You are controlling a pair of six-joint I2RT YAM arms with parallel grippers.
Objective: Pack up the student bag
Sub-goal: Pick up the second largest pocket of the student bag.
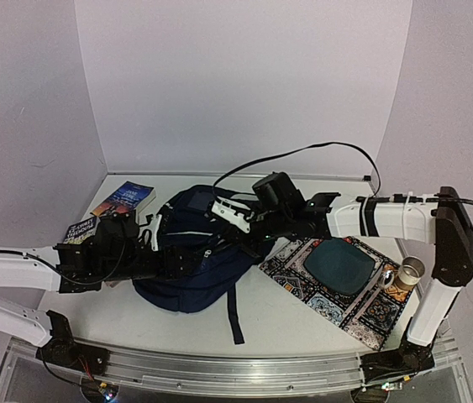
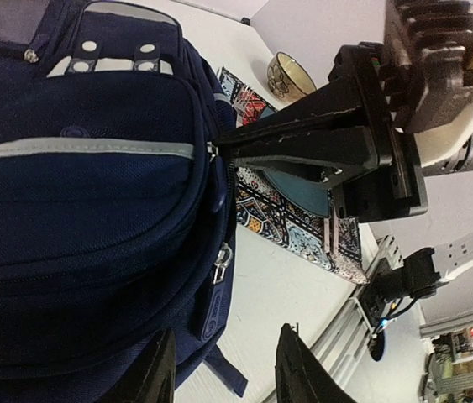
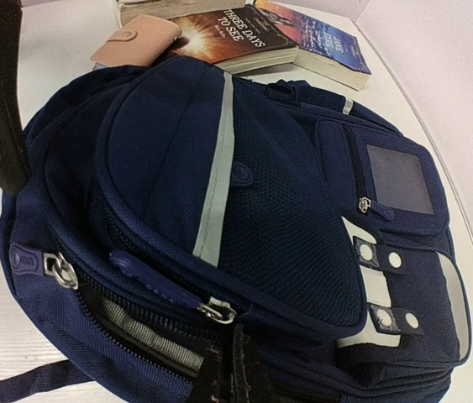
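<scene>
Right claw (image 3: pixel 229 365) pinches the student bag (image 1: pixel 190 269) at its 2 o'clock zipper edge, probably steadying it; left claw (image 2: pixel 223 378) hovers half open at 9 o'clock.

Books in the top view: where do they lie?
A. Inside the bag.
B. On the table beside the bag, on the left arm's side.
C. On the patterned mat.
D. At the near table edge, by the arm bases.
B: the books lie on the table at the far left of the student bag, opposite the patterned mat.
</scene>
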